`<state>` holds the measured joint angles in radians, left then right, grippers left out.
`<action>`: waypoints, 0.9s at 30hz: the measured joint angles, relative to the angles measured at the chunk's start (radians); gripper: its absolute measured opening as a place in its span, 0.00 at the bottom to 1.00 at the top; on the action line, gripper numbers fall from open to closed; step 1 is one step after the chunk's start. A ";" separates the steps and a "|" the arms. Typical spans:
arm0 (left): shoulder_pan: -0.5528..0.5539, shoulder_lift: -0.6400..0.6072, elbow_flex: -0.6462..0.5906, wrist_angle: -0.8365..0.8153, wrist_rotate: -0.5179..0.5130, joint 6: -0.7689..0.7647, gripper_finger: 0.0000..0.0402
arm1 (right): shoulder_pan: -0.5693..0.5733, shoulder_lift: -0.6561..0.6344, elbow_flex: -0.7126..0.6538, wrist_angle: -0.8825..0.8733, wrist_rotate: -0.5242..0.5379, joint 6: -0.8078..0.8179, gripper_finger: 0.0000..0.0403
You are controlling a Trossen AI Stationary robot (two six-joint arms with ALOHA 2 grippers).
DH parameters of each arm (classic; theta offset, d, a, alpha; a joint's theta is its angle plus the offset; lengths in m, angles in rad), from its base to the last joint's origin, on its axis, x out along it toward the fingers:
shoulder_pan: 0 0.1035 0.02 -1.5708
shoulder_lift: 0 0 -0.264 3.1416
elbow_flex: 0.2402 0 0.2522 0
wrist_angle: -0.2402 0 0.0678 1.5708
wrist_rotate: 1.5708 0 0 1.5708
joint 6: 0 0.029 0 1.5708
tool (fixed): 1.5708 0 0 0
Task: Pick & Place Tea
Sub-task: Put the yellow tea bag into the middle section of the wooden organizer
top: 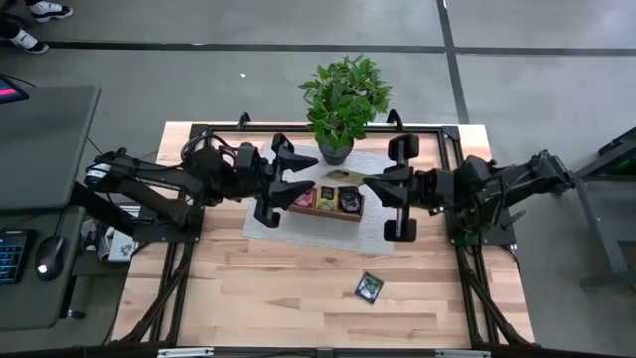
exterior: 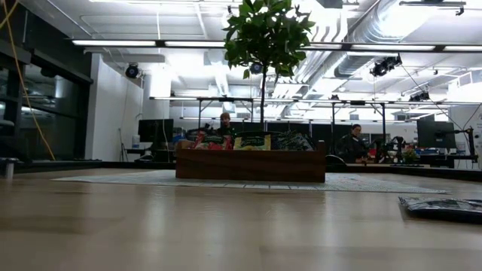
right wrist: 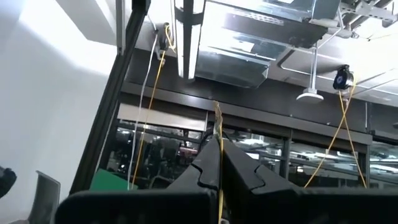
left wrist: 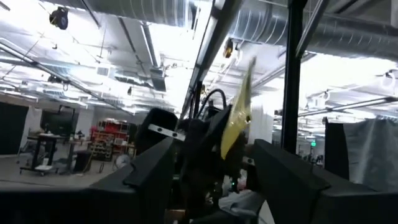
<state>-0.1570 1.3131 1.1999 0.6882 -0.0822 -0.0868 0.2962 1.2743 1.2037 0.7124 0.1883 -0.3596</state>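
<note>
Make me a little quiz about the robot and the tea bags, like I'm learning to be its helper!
1. True or false: the dark sachet lies inside the wooden tray.
2. What colour is the pinched sachet in the right jaws? A red, B yellow, C blue.
3. Fill in: the left jaws stand ___.
Key: 1 false, it lies on the bare table; 2 B; 3 open.
</note>
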 joint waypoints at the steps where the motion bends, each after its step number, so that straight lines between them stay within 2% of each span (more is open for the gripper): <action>1: 0.000 0.001 0.000 0.003 0.001 0.000 0.54 | -0.006 0.000 0.000 0.001 -0.005 0.007 0.00; 11: 0.000 0.020 0.005 0.036 -0.002 -0.026 0.54 | -0.040 0.004 0.000 0.002 -0.032 0.045 0.00; 27: 0.001 0.089 0.064 0.070 -0.008 -0.023 0.54 | -0.042 0.010 0.000 -0.044 -0.004 0.075 0.00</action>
<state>-0.1562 1.4022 1.2638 0.7580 -0.0900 -0.1097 0.2546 1.2839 1.2034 0.6685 0.1841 -0.2841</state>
